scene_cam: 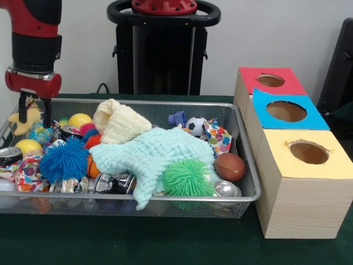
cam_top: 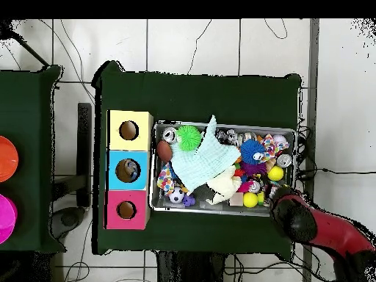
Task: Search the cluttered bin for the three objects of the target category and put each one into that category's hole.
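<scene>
The bin of silver wire mesh is heaped with toys, cloths and cans; it also shows in the overhead view. The red-topped box's hole is the farthest of three boxes right of the bin, and appears in the overhead view too. My gripper hangs over the bin's far left corner, fingers spread apart, open, just above a yellow plush toy. In the overhead view only the red arm shows above that corner.
A mint knitted cloth and a cream knitted piece cover the bin's middle. Around them lie a blue spiky ball, a green spiky ball, a brown ball, a soccer ball and cans. Blue-topped and yellow-topped holes are nearer.
</scene>
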